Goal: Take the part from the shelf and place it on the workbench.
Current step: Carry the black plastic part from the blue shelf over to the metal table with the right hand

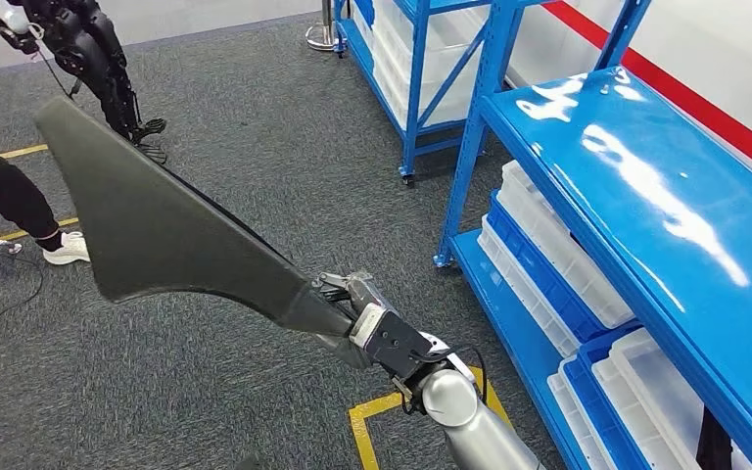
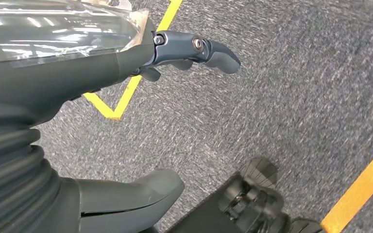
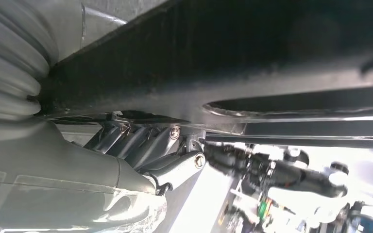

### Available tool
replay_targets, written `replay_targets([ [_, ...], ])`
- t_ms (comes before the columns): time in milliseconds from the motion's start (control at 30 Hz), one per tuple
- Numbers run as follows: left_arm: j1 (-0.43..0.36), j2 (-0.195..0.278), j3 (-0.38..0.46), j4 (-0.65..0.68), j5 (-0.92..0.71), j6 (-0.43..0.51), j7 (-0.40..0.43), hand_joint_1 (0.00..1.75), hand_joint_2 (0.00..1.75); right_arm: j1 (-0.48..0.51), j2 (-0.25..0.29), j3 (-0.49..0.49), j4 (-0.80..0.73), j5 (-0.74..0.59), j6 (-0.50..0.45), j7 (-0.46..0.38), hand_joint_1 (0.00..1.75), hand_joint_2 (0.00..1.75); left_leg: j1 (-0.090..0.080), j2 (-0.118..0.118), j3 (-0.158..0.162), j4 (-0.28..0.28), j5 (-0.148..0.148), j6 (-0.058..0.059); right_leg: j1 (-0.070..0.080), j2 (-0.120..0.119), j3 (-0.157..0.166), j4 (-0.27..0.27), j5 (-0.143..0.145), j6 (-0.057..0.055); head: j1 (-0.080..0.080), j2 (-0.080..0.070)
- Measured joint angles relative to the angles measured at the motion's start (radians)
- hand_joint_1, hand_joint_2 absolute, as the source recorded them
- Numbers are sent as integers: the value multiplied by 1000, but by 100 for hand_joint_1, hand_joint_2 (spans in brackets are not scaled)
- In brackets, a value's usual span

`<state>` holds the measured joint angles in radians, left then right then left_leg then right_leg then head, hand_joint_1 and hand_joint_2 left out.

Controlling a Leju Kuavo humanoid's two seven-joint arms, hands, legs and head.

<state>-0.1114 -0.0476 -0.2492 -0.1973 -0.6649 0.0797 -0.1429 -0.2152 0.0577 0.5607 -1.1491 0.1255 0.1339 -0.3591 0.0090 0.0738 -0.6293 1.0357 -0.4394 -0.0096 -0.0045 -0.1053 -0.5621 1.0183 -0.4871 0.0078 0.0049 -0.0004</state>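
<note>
Dark grey part, long and tapered, is gripped at its narrow end by right hand, cantilevered over carpet; it could twist loose or strike the shelf. Left hand holds nothing, fingers spread.

The right hand's fingers show beneath the part; background there is blurred.

The part looks matt black, finely textured, perhaps moulded plastic or felt; the blurred wrist view cannot settle it. The right hand is dark plastic on a smooth silver metal arm. The shelf is glossy blue painted metal; the floor is rough grey carpet.
</note>
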Motion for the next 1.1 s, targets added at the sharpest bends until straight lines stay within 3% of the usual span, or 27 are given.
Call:
replay_targets([
  [33,-2,0,0,-1,-2,0,0,0,175,-1,1,2,0,-2,0,0,175,175,-5,3,6,-14,0,5,3,-10,2,0,-2,5,2,0],
  [100,-3,1,0,-1,-4,-2,1,0,175,-5,5,6,-1,-4,0,3,175,175,-10,-26,5,-18,4,19,3,-25,3,1,-7,16,4,0],
  [167,-3,1,1,-2,-4,-4,0,0,175,-13,9,11,-2,-5,3,10,175,175,-8,-51,8,-25,10,34,-2,11,-10,37,-30,21,5,0],
  [233,-6,0,2,-4,-4,-6,-4,0,175,-17,6,14,-1,-7,9,15,175,175,-6,-78,8,-27,15,45,-6,74,-61,149,-79,13,7,0],
  [300,-7,-1,3,-5,-4,-8,-10,0,175,-18,-1,17,3,-9,15,19,175,175,-6,-111,7,-27,16,49,-7,99,-125,271,-119,10,8,0],
  [333,-6,-1,3,-5,-4,-9,-12,0,175,-18,-3,18,4,-10,16,19,175,175,-6,-128,7,-26,16,49,-7,103,-138,290,-118,15,8,0],
  [367,-6,-1,4,-5,-4,-10,-13,0,175,-20,-4,18,6,-11,16,20,175,175,-6,-145,8,-26,16,49,-8,105,-132,268,-102,24,8,0],
  [433,-5,-1,6,-5,-4,-12,-14,0,175,-25,-5,20,6,-13,16,20,175,175,-5,-177,8,-23,16,46,-14,130,-75,135,-42,41,8,0],
  [467,-5,-1,7,-5,-4,-12,-14,0,175,-27,-4,22,6,-14,17,20,175,175,-6,-192,7,-21,16,42,-16,145,-46,72,-17,43,8,0],
  [533,-3,-1,10,-5,-3,-12,-14,0,175,-30,-4,27,8,-16,20,18,175,175,-6,-212,2,-18,17,32,-16,163,-16,12,5,37,7,0],
  [600,6,0,13,-5,0,-9,-14,0,175,-32,0,33,12,-16,23,16,175,175,-4,-223,-3,-18,18,21,-14,146,-13,10,9,24,7,0],
  [667,16,1,16,-4,3,-2,-14,0,175,-37,8,37,16,-16,26,12,175,175,-6,-182,-18,11,-1,12,-18,128,-10,6,13,10,6,0],
  [733,19,0,17,-4,3,4,-14,0,175,-40,13,39,19,-16,27,9,175,175,-6,-113,-67,110,-55,5,-16,104,-8,3,12,-4,3,0],
  [800,21,-1,18,-4,3,7,-14,0,175,-39,13,41,25,-15,28,7,175,175,0,-86,-131,233,-106,-2,-12,75,-8,3,8,-11,2,0],
  [833,23,-2,18,-4,3,8,-14,0,175,-39,13,41,29,-15,29,7,175,175,3,-81,-147,261,-109,-5,-11,60,-8,3,7,-13,2,0],
  [867,26,-2,18,-4,3,9,-14,0,175,-39,13,42,31,-15,29,7,175,175,6,-77,-143,250,-94,-8,-11,46,-7,4,5,-13,2,0],
  [900,27,-2,18,-4,3,10,-14,0,175,-39,14,43,33,-15,29,7,175,175,9,-67,-120,203,-65,-9,-11,33,-6,4,3,-13,2,0],
  [967,28,-3,18,-4,3,13,-14,0,175,-40,14,45,36,-13,29,4,175,175,9,-20,-47,68,-7,-9,-6,10,-1,5,-3,-5,2,0],
  [1033,27,-4,19,-4,3,16,-15,0,175,-40,14,47,39,-8,29,0,175,175,1,7,-9,-1,9,-2,2,-8,5,5,-10,6,6,0],
  [1100,28,-5,21,-4,3,20,-17,0,175,-41,17,50,41,-4,29,-3,175,175,-6,-16,-9,-7,6,10,3,-30,12,3,-16,17,10,0],
])
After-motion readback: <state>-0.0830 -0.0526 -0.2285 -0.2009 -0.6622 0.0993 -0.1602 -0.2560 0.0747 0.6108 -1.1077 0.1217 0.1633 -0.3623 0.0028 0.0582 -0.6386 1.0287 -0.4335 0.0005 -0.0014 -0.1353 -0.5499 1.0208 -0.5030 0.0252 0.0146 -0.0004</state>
